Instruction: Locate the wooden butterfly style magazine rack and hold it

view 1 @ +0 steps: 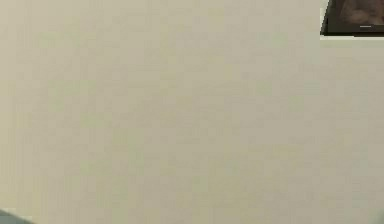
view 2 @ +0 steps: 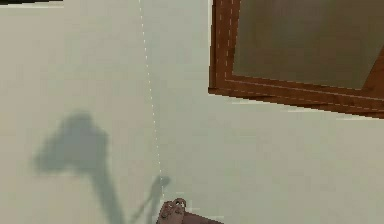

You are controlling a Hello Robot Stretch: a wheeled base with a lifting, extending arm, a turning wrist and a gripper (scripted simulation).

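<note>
Forward view: plain pale beige wall (view 1: pixel 180 120) across nearly the whole field. A dark rectangular picture with a black frame (view 1: pixel 352 17) hangs on it at the view's top right corner, cut off by the edges. A small grey-green sliver (view 1: pixel 14 218) sits at the bottom left corner, too little of it to name.

Arm side view: pale greenish-white walls (view 2: pixel 80 80) meet at a thin upright inside-corner seam (view 2: pixel 150 90), left of the middle. On the wall face right of that seam hangs a large reddish-brown wooden frame around a dull olive-grey panel (view 2: pixel 300 45). Its left rail is near the seam, and its top and right sides run out of the picture. Mirror, window or painting: cannot tell.

At the foot of the same wall face, just right of the seam, is a small reddish-brown shape with pale loop-like bits on top (view 2: pixel 185 214), cut by the bottom edge. Its colour suits wood, but the outline is too partial to call it the wooden butterfly style magazine rack, so the rack's position is not established.

Gripper state: cannot tell.
</note>
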